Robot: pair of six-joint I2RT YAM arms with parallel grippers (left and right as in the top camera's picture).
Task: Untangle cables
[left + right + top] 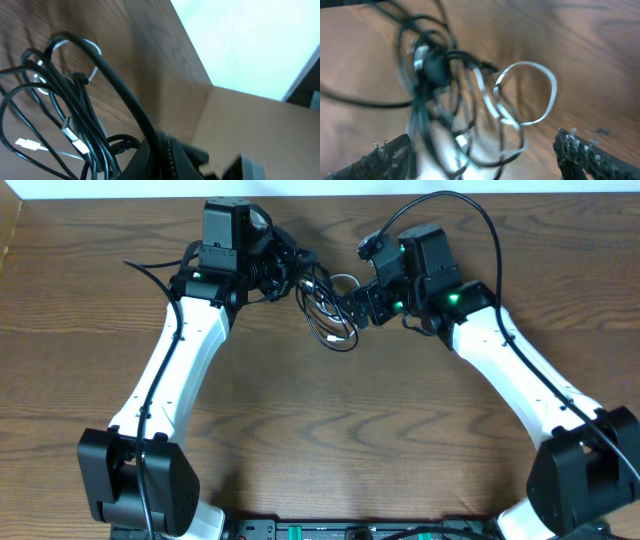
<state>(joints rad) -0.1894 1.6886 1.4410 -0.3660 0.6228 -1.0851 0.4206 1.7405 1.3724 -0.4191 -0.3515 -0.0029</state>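
The cables [331, 318] are a tangle of thin black cords held up above the wooden table, between the two grippers at the far middle. In the left wrist view the cords [75, 95] loop to the left, with silver plug ends [71, 134] and a whitish loop [92, 49]. My left gripper [161, 161] [290, 272] is shut on one black cord. My right gripper [485, 160] [353, 307] is open, its fingers wide apart around the blurred tangle [434, 70] and a whitish loop [540, 80].
The table's far edge [320, 194] runs just behind both grippers, with a white wall beyond. A tan cardboard piece [245, 125] stands by the far edge. The right arm's own thick black wire [470, 205] arches over it. Both arm bases stand at the near edge.
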